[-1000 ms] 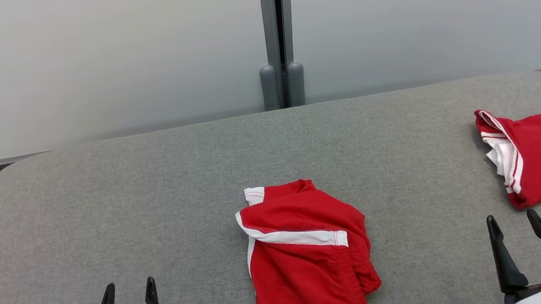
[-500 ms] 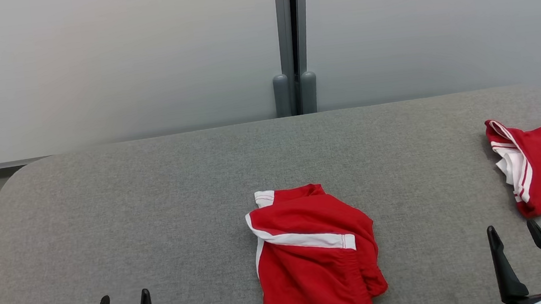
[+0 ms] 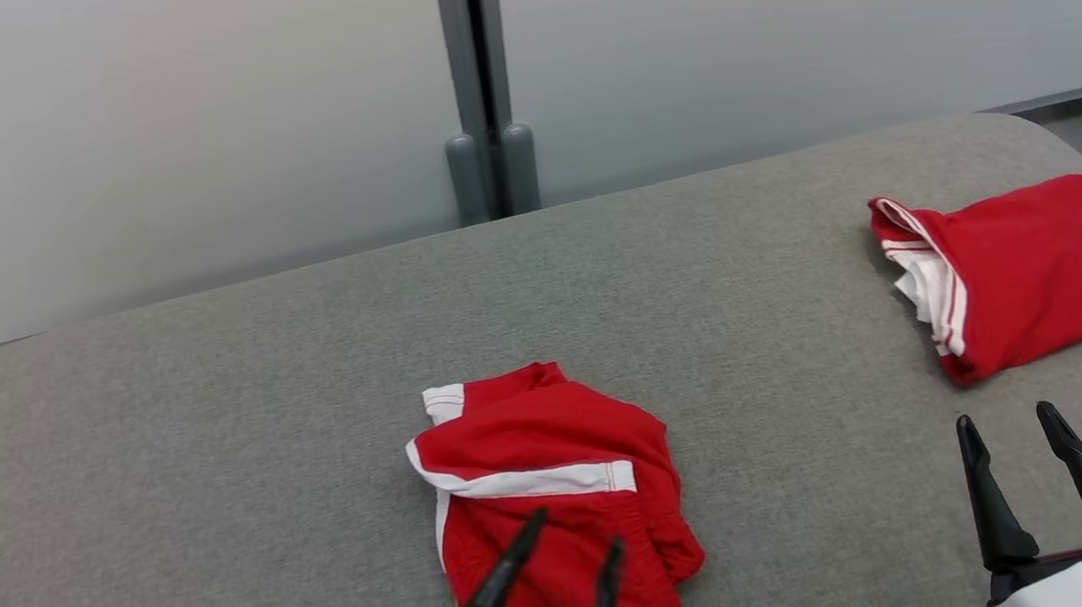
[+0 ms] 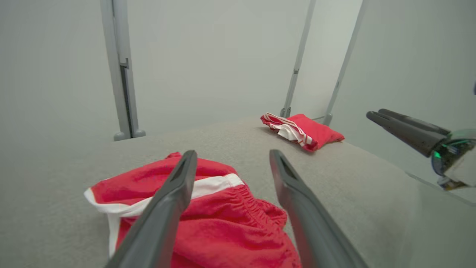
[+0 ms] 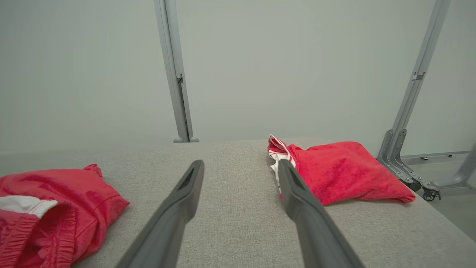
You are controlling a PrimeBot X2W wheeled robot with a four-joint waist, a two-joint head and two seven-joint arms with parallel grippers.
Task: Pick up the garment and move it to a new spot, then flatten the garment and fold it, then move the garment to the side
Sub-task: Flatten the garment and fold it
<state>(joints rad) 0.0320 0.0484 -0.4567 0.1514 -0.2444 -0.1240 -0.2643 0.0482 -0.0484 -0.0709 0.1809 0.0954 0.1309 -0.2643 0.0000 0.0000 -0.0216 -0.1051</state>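
The garment [image 3: 537, 455], red shorts with white trim, lies crumpled at the middle of the grey padded table [image 3: 212, 428]. My left gripper [image 3: 577, 529] is open, its fingers angled over the garment's near part and apart from the cloth. In the left wrist view the garment [image 4: 230, 230] lies under and between that gripper's [image 4: 232, 152] spread fingers. My right gripper [image 3: 1003, 416] stands open at the lower right, over bare table, with nothing between its fingers. The right wrist view has the garment [image 5: 55, 201] at its left and the right gripper [image 5: 241, 162] open.
A second red garment [image 3: 1030, 267], folded, lies near the table's right end, just beyond my right gripper; it shows again in both wrist views [image 4: 308, 130] [image 5: 342, 169]. A grey post [image 3: 477, 79] and pale wall panels stand behind the table. The table's right edge drops to the floor.
My left gripper has swung from the lower left across to above the garment's near part. The head camera has turned, shifting the whole picture. The right gripper has barely moved.
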